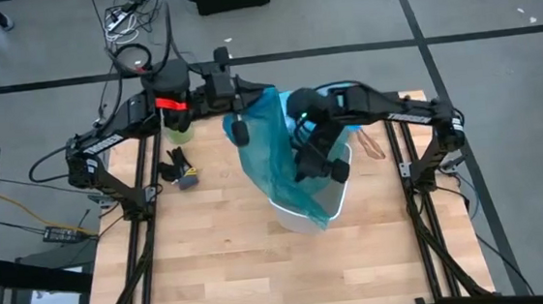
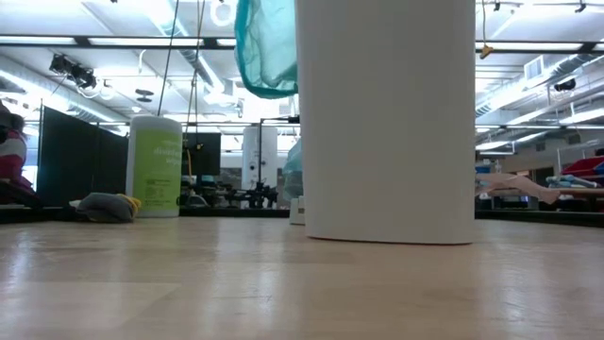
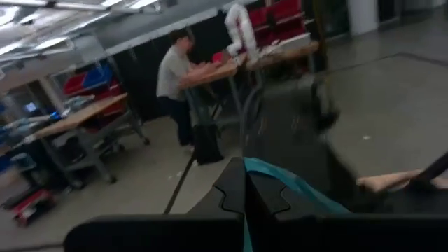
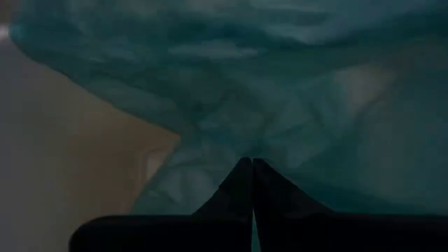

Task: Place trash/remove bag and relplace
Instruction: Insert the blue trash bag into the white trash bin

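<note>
Bag (image 1: pixel 274 157): a teal-blue translucent liner, lifted and draped above and over the white bin (image 1: pixel 307 214), which stands upright near the middle of the counter (image 1: pixel 242 271). In the low view the bag's lower edge (image 2: pixel 266 49) hangs high beside the bin wall (image 2: pixel 387 123).

Surface: light wood-plank counter. A green-labelled canister (image 2: pixel 155 166) stands toward its far left, with a small dark-and-yellow bundle (image 1: pixel 180 169) lying near it.

Room: grey floor with cables behind the counter; an open hall beyond, with ceiling lights, work tables and a person (image 3: pixel 175 77) standing at one of them.

Left gripper (image 1: pixel 240 132): raised at the bag's far left edge; fingers (image 3: pixel 234 192) pressed together with a strip of the bag (image 3: pixel 294 185) pinched between them.

Right gripper (image 1: pixel 336 171): above the bin mouth, against the bag; fingers (image 4: pixel 241 189) fully closed, bag film (image 4: pixel 231 84) filling the view directly ahead. Whether film is caught between them cannot be told.
</note>
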